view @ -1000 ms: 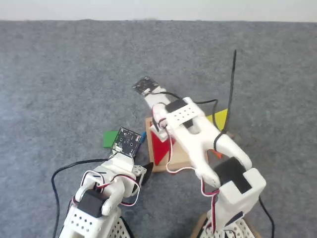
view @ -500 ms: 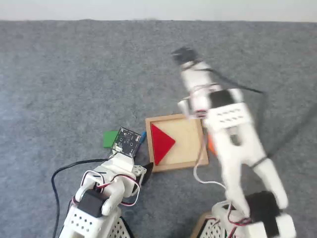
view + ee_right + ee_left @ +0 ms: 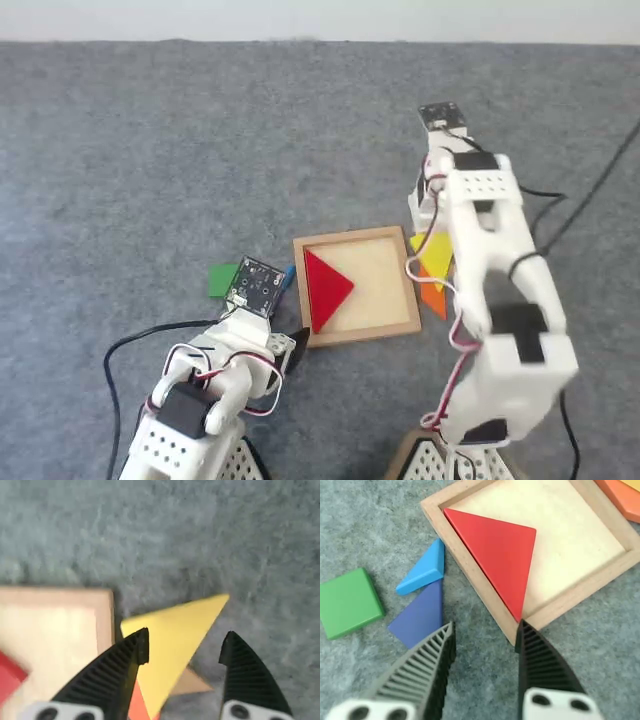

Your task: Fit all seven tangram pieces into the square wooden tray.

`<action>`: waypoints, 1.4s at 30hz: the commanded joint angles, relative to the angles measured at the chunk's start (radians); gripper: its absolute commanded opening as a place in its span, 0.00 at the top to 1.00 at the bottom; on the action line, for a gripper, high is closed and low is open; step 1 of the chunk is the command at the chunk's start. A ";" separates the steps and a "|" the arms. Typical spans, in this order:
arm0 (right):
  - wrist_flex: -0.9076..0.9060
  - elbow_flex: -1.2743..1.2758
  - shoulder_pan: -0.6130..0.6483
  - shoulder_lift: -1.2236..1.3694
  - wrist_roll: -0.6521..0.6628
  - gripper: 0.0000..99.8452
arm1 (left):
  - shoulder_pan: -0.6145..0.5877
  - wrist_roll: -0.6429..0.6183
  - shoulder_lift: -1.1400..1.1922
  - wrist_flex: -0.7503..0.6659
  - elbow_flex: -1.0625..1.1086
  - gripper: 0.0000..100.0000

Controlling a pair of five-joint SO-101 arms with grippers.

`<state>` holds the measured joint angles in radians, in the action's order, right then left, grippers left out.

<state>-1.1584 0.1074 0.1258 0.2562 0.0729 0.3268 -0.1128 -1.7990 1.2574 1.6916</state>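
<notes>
Right gripper (image 3: 187, 636) hangs over the yellow triangle (image 3: 192, 616), jaws wide, holding nothing; the triangle lies just outside the wooden tray (image 3: 355, 237), overlapping an orange piece (image 3: 432, 298); red triangle (image 3: 325, 288) sits inside the tray; left gripper (image 3: 486, 626) gapes empty at the tray's corner; green square (image 3: 347, 602), light blue triangle (image 3: 422, 575) and dark blue triangle (image 3: 420, 615) lie on the carpet beside it.

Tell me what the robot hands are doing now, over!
Left gripper open, by a corner of the tray. Right gripper open, above the yellow triangle beside the tray. Tray holds one red triangle. Nothing blocking either gripper.
</notes>
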 commanded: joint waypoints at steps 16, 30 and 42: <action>-0.102 -0.221 0.079 0.240 -0.183 0.75 | 0.003 0.003 -0.018 0.006 -0.008 0.80; -0.174 -0.272 -0.191 0.292 -0.069 0.76 | 0.003 0.003 -0.018 0.006 -0.008 0.80; -0.282 -0.222 -0.127 -0.093 0.157 0.75 | 0.003 0.003 -0.018 0.006 -0.008 0.80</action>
<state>-1.4316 -0.1903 -0.0215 0.4112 0.1496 0.3253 -0.1128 -1.7990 1.2574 1.6916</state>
